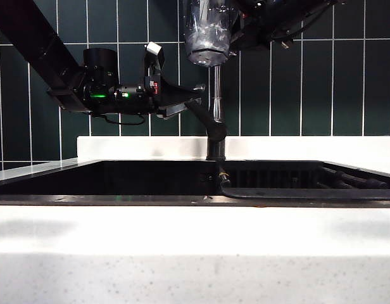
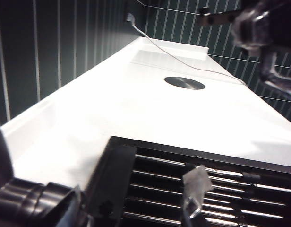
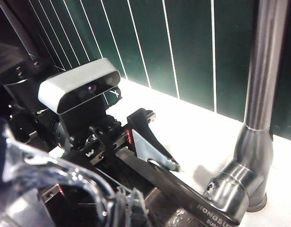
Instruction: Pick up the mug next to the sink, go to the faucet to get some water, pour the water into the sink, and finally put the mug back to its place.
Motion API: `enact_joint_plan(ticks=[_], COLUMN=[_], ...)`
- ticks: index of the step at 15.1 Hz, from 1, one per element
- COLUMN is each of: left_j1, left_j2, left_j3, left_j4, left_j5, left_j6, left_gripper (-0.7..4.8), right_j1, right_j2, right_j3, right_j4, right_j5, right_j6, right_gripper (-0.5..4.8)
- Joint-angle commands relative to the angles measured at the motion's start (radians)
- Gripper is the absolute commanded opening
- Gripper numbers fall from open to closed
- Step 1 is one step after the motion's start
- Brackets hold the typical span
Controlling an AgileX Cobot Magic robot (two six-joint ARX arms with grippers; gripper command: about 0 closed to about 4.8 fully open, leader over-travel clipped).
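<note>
White stone counter (image 1: pixel 195 240) frames the black sink (image 1: pixel 119 180) along its back edge; the mug (image 1: pixel 207 31) is already lifted, gripped by the right gripper's (image 3: pixel 65 189) closed fingers high beside the faucet (image 1: pixel 215 120) pipe; the left gripper (image 1: pixel 182 104), fingers apart, sits at the lever; filling looks in hand, with pouring and returning left. A water stream shows in the mug; the spout and mug rim are cut off, and lever contact is unclear.
</note>
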Motion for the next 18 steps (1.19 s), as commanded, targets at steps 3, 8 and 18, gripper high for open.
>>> enact_joint_plan(ticks=[3, 8, 18], left_j1=[-0.003, -0.003, -0.004], left_j2=[-0.006, -0.006, -0.006], left_j3=[0.002, 0.002, 0.002], left_j4=[0.016, -0.003, -0.106], left_j5=[-0.068, -0.195, -0.199], left_j6=[0.002, 0.025, 0.113], left_gripper=[2.74, 2.74, 2.74], right_j1=[0.001, 0.001, 0.001], right_j2=[-0.007, -0.007, -0.007], right_j3=[0.006, 0.006, 0.006], right_j4=[0.026, 0.024, 0.024], right_j5=[-0.005, -0.005, -0.006], right_j6=[-0.002, -0.002, 0.001], right_gripper=[-0.07, -0.06, -0.06])
